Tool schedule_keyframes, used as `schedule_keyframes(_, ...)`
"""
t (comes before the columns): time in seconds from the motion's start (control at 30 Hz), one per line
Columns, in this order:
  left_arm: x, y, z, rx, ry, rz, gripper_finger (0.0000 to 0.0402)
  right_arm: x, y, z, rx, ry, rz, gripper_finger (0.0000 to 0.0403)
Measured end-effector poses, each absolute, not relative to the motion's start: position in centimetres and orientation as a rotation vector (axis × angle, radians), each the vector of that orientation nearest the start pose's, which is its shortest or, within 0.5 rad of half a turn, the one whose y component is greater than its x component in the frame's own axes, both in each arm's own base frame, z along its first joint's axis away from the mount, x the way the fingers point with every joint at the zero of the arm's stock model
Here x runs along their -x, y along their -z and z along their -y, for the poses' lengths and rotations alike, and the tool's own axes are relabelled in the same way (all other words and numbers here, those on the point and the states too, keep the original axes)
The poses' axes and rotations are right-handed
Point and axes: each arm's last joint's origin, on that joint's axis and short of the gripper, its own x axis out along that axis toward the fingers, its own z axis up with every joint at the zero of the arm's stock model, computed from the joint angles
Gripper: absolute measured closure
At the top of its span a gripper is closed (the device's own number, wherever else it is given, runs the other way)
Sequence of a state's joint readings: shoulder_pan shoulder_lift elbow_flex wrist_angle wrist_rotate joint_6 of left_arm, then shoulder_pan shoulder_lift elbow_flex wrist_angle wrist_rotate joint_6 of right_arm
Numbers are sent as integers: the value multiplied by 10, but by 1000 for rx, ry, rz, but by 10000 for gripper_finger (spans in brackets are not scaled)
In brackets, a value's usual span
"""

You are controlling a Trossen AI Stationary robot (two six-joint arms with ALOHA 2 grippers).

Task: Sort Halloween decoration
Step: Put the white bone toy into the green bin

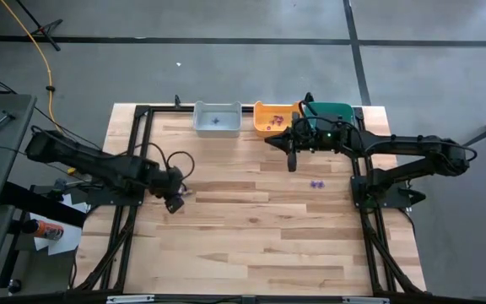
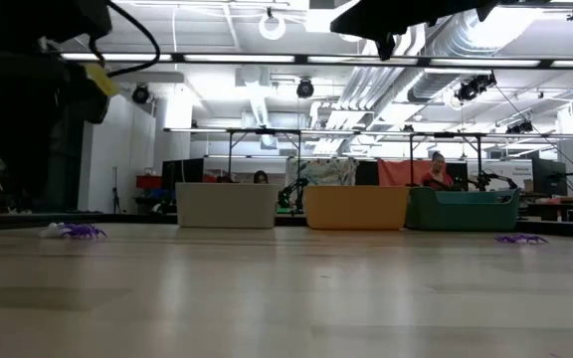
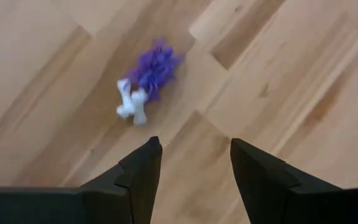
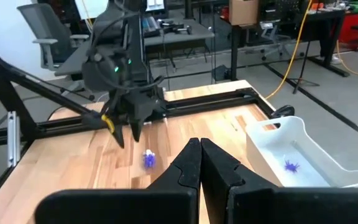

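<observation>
Purple trinket (image 3: 155, 67) with a small white trinket (image 3: 132, 104) touching it lay on the wooden table (image 1: 251, 245), just beyond the tips of the left gripper (image 3: 194, 152), untouched. That gripper's two dark fingers (image 3: 143, 163) stood apart with bare wood between them, holding nothing. Seen from the right wrist, the same pair sat just beside the left gripper (image 4: 128, 127) on the side nearer the white bin (image 4: 303, 155). One purple trinket (image 4: 291, 166) lay inside the white bin; orange bin (image 1: 273, 116) and teal bin (image 1: 332, 111) stood next along the table's far edge. More purple trinkets (image 1: 316, 183) lay on open wood near the right gripper (image 1: 291, 162), whose fingers were pressed together, empty. Wide bare wood spread from the white bin toward the near edge.
</observation>
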State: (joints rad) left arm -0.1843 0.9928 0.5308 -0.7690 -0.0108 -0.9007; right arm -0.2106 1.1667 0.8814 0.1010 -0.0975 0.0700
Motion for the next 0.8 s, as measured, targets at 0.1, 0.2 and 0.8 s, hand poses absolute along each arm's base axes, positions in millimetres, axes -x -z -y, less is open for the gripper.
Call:
schedule_keyframes(0.1,-154,-172,30,597,-418,-1109,218,-257,-317,55,-99,129,-178,403)
schedule_keyframes(0.2,-153,-167,30,497,-403,-1082,220,-257,-317,56,-100,133,-179,403)
schedule_keyframes(0.8,-160,-143,32,398,-564,-1175,401,-257,-316,56,-76,128,-195,403)
